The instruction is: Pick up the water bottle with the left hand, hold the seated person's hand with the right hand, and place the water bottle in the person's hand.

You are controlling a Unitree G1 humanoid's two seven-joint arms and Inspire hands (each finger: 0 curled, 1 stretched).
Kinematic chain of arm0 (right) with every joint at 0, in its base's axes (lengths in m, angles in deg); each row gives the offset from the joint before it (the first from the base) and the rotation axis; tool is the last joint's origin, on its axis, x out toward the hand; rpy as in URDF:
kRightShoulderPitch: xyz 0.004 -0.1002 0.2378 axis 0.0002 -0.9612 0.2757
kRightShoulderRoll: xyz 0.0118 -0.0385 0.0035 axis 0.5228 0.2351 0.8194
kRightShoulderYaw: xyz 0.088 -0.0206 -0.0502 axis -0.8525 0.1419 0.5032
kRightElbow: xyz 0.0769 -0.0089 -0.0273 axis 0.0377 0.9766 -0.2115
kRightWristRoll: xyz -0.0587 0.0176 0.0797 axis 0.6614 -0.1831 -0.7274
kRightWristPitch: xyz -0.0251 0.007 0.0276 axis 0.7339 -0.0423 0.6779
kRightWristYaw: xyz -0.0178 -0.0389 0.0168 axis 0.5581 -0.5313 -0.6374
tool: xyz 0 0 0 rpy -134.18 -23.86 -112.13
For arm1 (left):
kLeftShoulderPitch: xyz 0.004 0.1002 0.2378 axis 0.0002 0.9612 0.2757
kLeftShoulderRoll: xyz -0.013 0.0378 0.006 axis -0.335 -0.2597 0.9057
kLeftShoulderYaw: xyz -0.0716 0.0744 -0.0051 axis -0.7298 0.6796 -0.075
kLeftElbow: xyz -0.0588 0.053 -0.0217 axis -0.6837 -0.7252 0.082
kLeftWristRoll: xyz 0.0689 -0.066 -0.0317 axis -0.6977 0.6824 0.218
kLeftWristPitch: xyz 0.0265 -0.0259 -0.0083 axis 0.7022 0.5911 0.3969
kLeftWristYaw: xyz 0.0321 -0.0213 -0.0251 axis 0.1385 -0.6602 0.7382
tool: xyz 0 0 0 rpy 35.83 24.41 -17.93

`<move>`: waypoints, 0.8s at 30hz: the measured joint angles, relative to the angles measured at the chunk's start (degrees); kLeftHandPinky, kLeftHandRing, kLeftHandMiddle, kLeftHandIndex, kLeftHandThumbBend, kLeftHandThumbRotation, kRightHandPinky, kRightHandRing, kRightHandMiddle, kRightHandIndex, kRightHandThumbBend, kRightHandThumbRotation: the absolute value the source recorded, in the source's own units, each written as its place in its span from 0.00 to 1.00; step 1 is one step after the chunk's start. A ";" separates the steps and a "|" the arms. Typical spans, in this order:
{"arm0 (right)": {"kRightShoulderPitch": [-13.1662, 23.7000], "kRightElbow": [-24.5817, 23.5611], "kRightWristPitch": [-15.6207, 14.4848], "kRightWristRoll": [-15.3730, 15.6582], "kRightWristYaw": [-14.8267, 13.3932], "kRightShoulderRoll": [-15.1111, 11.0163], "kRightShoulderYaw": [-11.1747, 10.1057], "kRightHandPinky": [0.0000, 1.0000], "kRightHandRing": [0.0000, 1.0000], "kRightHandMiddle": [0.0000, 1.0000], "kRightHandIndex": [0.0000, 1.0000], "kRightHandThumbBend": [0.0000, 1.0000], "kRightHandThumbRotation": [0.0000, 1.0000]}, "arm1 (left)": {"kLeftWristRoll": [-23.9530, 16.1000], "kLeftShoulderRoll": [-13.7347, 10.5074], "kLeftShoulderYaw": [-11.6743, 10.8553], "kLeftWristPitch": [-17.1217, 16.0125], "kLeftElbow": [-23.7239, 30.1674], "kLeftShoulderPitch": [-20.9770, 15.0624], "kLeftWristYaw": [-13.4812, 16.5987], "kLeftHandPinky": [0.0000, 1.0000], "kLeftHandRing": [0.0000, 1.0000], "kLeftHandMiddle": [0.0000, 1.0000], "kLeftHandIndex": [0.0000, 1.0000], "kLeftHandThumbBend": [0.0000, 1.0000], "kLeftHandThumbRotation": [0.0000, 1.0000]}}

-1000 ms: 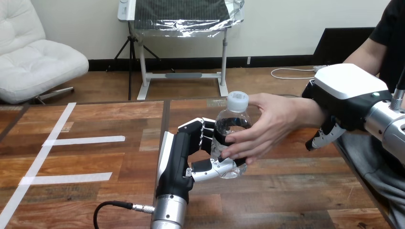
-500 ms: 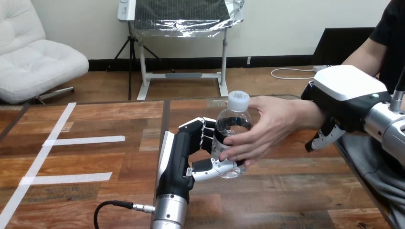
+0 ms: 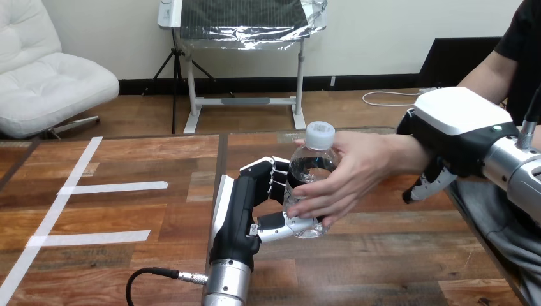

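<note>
A clear water bottle with a white cap stands upright above the wooden table at its middle. My left hand is shut on it, fingers behind it and thumb across its lower part. The person's hand reaches in from the right and wraps the bottle's front, fingers over its label. My right hand sits over the person's wrist, its thumb hanging down past the wrist's near side.
White tape strips cross the table's left part. The table's right edge runs beside the seated person's lap.
The person's hand and my right hand have shifted slightly left, and the person's fingers have closed further round the bottle. My left hand has stayed in place.
</note>
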 measured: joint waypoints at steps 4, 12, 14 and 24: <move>0.00 -0.06 0.08 -0.05 0.00 0.43 0.00 0.11 0.19 0.27 0.35 0.76 0.00 | -0.02 0.00 0.13 0.05 0.00 -0.05 0.23 0.40 0.40 0.41 0.46 0.62 0.00; -0.03 -0.05 0.46 -0.06 0.00 0.72 0.06 0.11 0.18 0.27 0.35 0.77 0.00 | 0.00 0.00 0.25 0.06 0.00 -0.12 0.74 0.39 0.39 0.41 0.46 0.61 0.00; -0.03 -0.03 0.68 -0.08 0.00 0.73 0.06 0.11 0.18 0.27 0.35 0.77 0.00 | 0.00 0.00 0.28 0.09 0.00 -0.13 0.84 0.39 0.39 0.41 0.46 0.61 0.00; -0.04 -0.02 1.17 -0.09 0.00 0.73 0.06 0.11 0.19 0.28 0.35 0.77 0.00 | 0.05 0.00 0.30 0.21 -0.01 -0.16 1.14 0.38 0.38 0.41 0.46 0.60 0.00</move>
